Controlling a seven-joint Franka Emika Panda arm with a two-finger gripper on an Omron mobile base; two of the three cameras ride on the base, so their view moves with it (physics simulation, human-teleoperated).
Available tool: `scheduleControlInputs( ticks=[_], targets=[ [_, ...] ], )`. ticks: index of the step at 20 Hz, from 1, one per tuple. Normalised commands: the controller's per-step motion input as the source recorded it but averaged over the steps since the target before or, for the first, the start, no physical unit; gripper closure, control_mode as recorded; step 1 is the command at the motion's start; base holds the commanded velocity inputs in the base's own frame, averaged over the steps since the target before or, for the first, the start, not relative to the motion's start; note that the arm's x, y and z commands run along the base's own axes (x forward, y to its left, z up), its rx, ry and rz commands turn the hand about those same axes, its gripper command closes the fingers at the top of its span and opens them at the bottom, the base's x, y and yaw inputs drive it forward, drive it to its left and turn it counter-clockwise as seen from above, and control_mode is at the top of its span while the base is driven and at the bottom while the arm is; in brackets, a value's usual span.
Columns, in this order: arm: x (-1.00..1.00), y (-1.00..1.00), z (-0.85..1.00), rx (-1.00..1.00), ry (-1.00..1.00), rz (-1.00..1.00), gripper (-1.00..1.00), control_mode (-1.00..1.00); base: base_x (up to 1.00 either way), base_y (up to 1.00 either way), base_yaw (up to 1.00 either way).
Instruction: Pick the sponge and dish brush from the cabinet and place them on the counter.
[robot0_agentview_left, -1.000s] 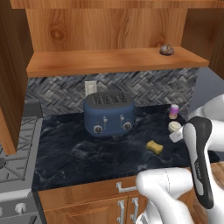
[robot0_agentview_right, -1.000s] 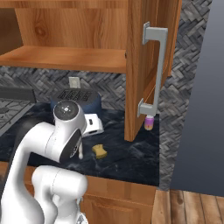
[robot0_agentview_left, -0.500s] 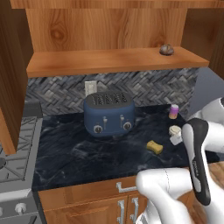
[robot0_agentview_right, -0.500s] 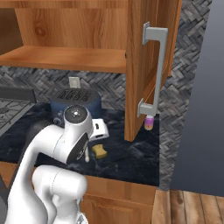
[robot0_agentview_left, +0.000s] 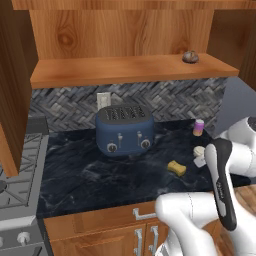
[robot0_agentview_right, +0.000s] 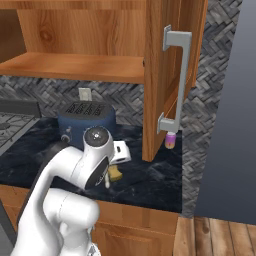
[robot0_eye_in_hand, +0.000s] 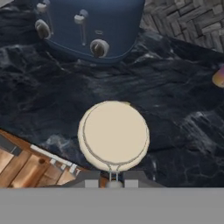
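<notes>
My gripper (robot0_eye_in_hand: 113, 180) is shut on the dish brush (robot0_eye_in_hand: 113, 135), whose round cream head faces away over the dark marbled counter (robot0_eye_in_hand: 52, 105). In the left base view the gripper (robot0_agentview_left: 201, 161) hangs low over the counter's right end with the brush head (robot0_agentview_left: 199, 150) at its tip. The yellow sponge (robot0_agentview_left: 176, 167) lies on the counter (robot0_agentview_left: 90, 175) just left of the gripper, and its edge (robot0_agentview_right: 116, 175) peeks out from behind the brush head in the hand view. Above, the cabinet (robot0_agentview_left: 130, 70) stands with its shelf in view.
A blue toaster (robot0_agentview_left: 124, 129) sits at the back of the counter. A purple-and-cream jar (robot0_agentview_left: 199, 127) stands near the right wall. A dark brown lump (robot0_agentview_left: 190, 56) rests on the cabinet shelf. The open cabinet door (robot0_agentview_right: 165, 75) hangs at right; the stove (robot0_agentview_left: 15, 190) is left.
My arm has swung a little right and lower, carrying the brush down toward the counter. The sponge, toaster and jar have stayed put.
</notes>
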Motion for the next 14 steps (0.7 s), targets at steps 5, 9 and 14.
scheduleControlInputs(
  ticks=[5,9,14],
  targets=[
    [0.21,-0.23,-0.23,-0.01,0.0,-0.02,1.0,-1.0,0.0,0.0,0.0],
    [0.26,-0.18,-0.27,-0.01,-0.01,-0.02,1.0,-1.0,0.0,0.0,0.0],
    [0.34,-0.15,-0.3,-0.02,-0.03,-0.01,1.0,-1.0,0.0,0.0,0.0]
  ],
)
